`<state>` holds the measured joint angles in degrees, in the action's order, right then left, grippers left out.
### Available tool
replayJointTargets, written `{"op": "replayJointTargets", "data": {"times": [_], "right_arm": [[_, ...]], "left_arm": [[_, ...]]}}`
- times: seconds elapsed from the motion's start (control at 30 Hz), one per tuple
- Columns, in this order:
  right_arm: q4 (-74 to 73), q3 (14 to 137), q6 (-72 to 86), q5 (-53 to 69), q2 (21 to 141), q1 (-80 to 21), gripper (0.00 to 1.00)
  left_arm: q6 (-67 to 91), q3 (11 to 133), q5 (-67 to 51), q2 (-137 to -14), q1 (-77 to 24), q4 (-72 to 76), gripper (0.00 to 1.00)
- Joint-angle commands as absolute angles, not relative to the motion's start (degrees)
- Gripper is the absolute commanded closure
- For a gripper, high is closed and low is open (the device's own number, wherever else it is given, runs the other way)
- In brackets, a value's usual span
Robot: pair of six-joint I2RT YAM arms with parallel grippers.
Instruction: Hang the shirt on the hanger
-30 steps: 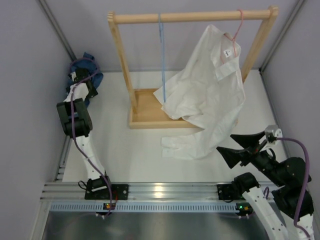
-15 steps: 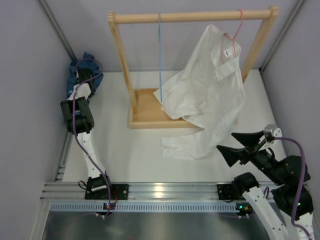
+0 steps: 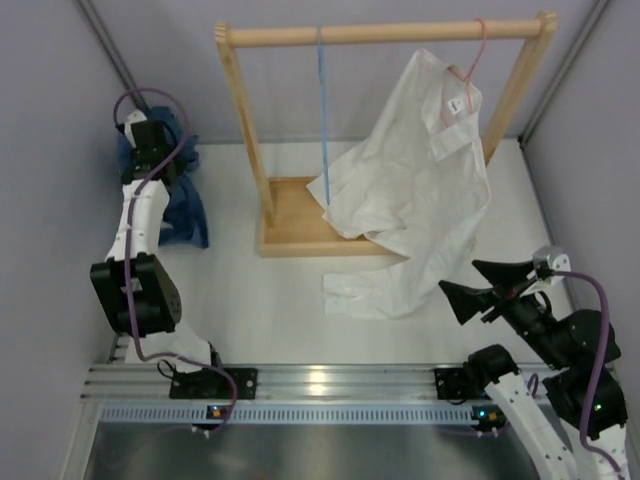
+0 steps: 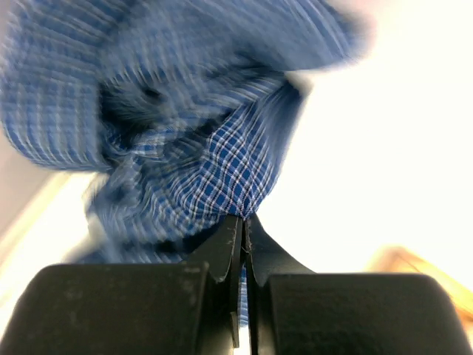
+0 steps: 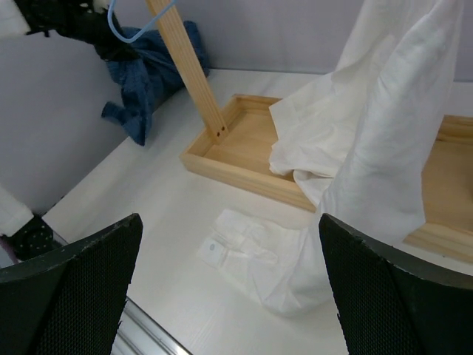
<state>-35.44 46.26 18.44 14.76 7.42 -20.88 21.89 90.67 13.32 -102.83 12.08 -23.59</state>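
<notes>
While the right gripper (image 3: 462,280) stands with fingers wide apart at lower right, the left gripper (image 4: 242,225) is pinched tight on the shirt (image 3: 185,210) at upper left, the bunch lying lengthwise up-and-down the frame; the hanger (image 3: 323,110) hangs vertically from the rail (image 3: 400,33) at top centre.

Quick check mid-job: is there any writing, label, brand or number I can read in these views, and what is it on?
No text can be read anywhere.
The white shirt has a neck tag with a dark mark: too small to read.
Its sleeve on the table bears a small label: blurred, unreadable.
</notes>
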Motion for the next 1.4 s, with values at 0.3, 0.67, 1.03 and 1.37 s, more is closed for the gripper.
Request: {"op": "replayJointTargets", "data": {"times": [0.3, 0.67, 1.03, 1.37], "right_arm": [[-34.54, 51.86, 16.61, 8.87, 13.79, -21.45, 0.01], [-33.31, 53.0, 16.7, 11.94, 15.55, -21.45, 0.01], [-30.07, 50.11, 12.83, 49.59, 17.84, -21.44, 0.01], [-13.64, 39.56, 23.1, 62.05, 15.28, -21.53, 0.01]], "left_arm": [[37.6, 61.27, 7.49, -49.06, -19.85, -24.52, 1.0], [37.89, 51.5, 1.84, -57.9, -65.98, -22.5, 1.0], [35.32, 58.7, 22.98, -65.67, -71.98, -22.31, 0.3], [61.54, 62.31, 59.75, -48.35, -71.55, -59.11, 0.02]]}}
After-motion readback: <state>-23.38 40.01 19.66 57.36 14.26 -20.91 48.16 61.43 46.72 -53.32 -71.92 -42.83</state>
